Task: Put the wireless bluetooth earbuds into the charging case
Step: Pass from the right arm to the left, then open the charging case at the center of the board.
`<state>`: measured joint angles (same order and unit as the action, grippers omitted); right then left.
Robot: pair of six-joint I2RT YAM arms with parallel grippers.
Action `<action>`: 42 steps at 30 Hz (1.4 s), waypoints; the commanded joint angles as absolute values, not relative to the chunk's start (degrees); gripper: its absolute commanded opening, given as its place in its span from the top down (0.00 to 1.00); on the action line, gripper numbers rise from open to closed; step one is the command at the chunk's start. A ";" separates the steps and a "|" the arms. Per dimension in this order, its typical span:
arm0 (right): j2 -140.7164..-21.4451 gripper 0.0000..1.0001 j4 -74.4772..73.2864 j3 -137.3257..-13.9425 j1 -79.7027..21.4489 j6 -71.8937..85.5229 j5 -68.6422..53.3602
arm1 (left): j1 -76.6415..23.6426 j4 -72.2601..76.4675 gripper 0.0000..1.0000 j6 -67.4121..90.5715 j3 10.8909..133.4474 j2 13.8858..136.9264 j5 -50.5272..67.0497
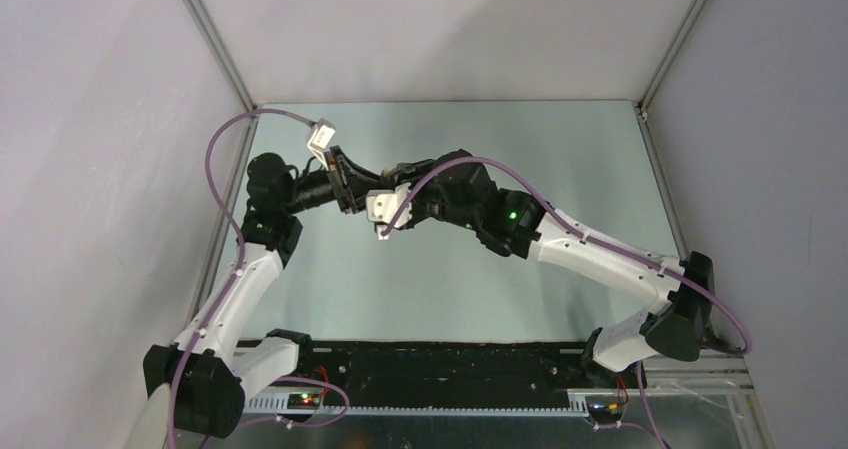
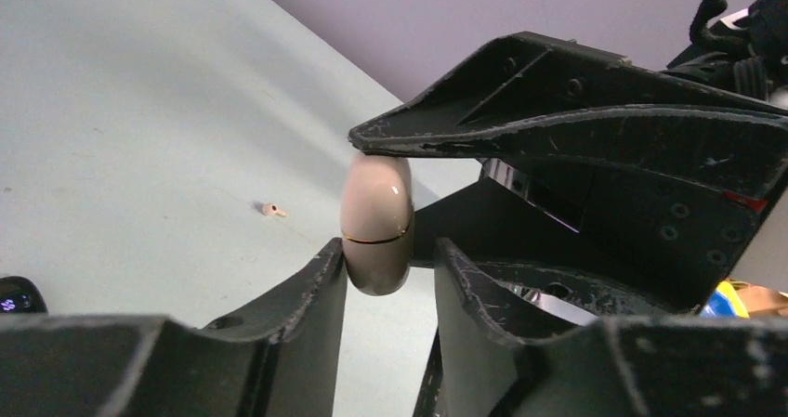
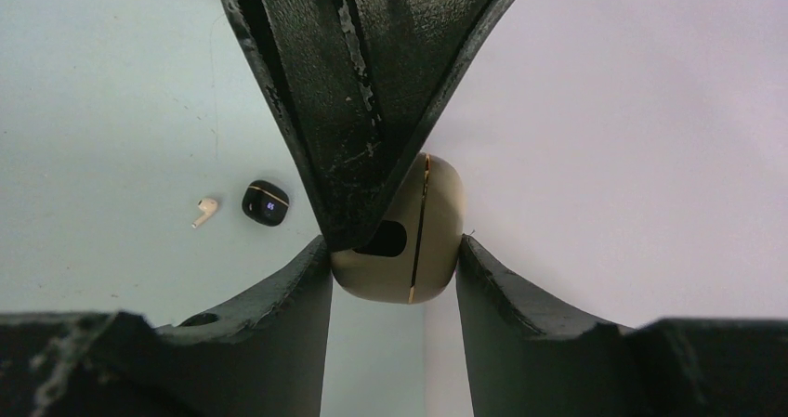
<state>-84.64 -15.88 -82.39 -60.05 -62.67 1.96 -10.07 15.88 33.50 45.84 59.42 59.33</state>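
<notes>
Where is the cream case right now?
The cream case is held off the table in the right claw, mid-frame in both wrist views, the left claw straddling it; a cream earbud and black case lie beyond.

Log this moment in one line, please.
right end effector: shut on cream case | left end effector: open around it | lid: closed | table: cream earbud, black case

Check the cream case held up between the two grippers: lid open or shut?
Shut. The cream case shows only a thin gold seam between its two halves in both wrist views, with no gap and no interior visible.
</notes>
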 commanded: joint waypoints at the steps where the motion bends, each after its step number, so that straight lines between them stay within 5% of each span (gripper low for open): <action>1: -82.50 0.67 -12.53 -82.71 -60.78 -62.45 2.84 | -11.41 19.98 0.60 35.42 48.09 59.60 59.57; 7: -82.30 0.67 -12.43 -82.70 -60.95 -62.12 3.31 | -11.77 20.61 0.70 36.04 47.52 59.61 59.65; 16: -82.39 0.61 -13.96 -82.75 -60.93 -59.00 1.69 | -12.08 23.26 0.99 36.47 46.81 60.12 59.99; 22: -79.75 0.35 -18.58 -83.78 -58.72 -51.41 -6.11 | -12.13 24.74 1.00 34.66 46.10 59.87 62.11; 25: -77.63 0.04 -28.04 -89.32 -54.02 -44.08 -19.48 | -12.05 24.80 1.00 29.91 45.11 58.14 64.91; 26: -77.53 0.02 -32.56 -90.84 -53.07 -40.18 -21.39 | -12.09 24.79 1.00 26.90 44.13 57.63 66.24; 32: -80.34 0.01 -42.28 -99.85 -46.17 -21.27 -36.39 | -12.11 24.83 1.00 12.09 39.45 52.87 71.62; 42: -85.50 0.06 -39.66 -99.59 -45.37 -16.89 -44.59 | -13.43 24.76 1.00 3.27 37.83 49.99 69.80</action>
<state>-83.79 -39.24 -98.78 -45.34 -19.94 -39.03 -12.03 22.35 9.10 38.15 51.57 69.43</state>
